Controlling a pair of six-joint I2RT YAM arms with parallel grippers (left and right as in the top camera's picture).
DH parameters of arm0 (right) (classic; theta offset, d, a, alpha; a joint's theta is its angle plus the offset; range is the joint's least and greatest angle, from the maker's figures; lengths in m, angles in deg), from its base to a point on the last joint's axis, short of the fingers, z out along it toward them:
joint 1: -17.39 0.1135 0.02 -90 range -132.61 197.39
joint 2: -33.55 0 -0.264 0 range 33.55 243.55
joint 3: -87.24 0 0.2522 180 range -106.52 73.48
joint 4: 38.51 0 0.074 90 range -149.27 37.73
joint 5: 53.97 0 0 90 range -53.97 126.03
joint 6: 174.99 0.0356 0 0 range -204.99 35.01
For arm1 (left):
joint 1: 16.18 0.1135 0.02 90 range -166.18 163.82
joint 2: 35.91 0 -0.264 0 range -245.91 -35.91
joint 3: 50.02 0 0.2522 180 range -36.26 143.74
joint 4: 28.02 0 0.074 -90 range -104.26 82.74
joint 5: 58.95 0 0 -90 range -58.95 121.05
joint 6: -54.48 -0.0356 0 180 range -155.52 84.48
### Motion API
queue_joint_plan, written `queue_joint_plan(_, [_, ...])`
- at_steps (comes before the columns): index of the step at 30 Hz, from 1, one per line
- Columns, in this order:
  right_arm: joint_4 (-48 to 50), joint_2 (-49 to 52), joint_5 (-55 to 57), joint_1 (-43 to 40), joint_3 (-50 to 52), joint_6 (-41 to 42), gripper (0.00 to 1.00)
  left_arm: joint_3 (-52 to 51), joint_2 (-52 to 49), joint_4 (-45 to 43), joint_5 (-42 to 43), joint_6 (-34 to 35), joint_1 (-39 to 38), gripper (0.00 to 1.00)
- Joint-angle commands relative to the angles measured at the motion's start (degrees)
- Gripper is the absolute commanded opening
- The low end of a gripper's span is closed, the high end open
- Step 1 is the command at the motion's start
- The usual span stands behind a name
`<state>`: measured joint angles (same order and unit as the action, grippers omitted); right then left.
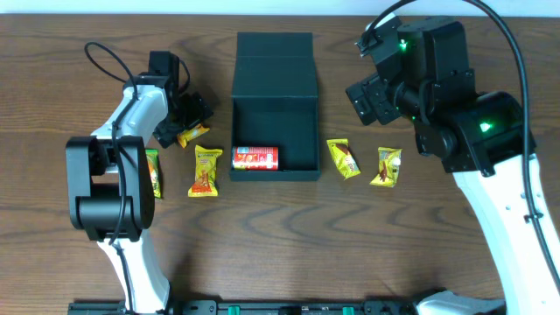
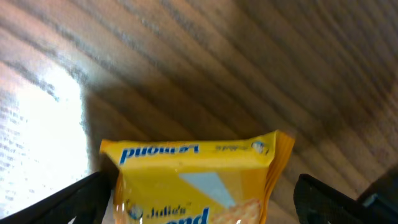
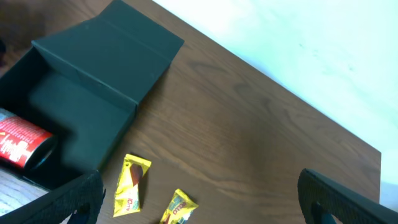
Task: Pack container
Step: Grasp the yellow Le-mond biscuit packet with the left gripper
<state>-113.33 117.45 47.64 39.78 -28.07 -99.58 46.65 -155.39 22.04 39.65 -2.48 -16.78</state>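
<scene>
- My left arm reaches out toward 12 o'clock, and its left claw is low over the counter, spread wide around a yellow packet without gripping it.
- My right arm bends in from 3 o'clock. The right claw hangs above the counter with its fingers wide apart and nothing between them.
- The container sits at the counter's centre toward 12 o'clock. Its lid is folded back flat, and a red can lies inside at the 7 o'clock corner.
- The overhead view shows the packets around it: a second yellow packet at the container's 8 o'clock, a green-edged packet half under my left arm, and a pair of packets at 4 o'clock.
- Only the left wrist view gives print: "Julie's" is legible on the packet, and an upside-down word above it looks like "Le-Mond". I cannot read the can's label.
</scene>
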Motion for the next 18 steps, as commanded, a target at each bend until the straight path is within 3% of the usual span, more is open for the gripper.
queue_joint_plan(1, [0.00,0.11,0.35,-0.37,0.44,-0.46,0.99,0.87,-2.01,-0.15,0.02,0.11,-0.09,0.96])
queue_joint_plan(4, [-0.02,0.13,0.35,-0.37,0.44,-0.46,0.99,0.87,-2.01,-0.24,0.00,-0.04,-0.07,1.00])
queue_joint_plan(10, [-0.02,0.13,0.37,-0.37,0.44,-0.46,0.99,0.87,-2.01,-0.11,0.02,-0.07,-0.07,0.64])
queue_joint_plan(14, [-0.02,0.13,0.37,-0.37,0.44,-0.46,0.99,0.87,-2.01,1.14,0.00,-0.83,-0.07,0.53])
queue_joint_plan(18, [-0.02,0.13,0.35,-0.37,0.44,-0.46,0.99,0.87,-2.01,2.16,0.00,-1.40,-0.07,0.52])
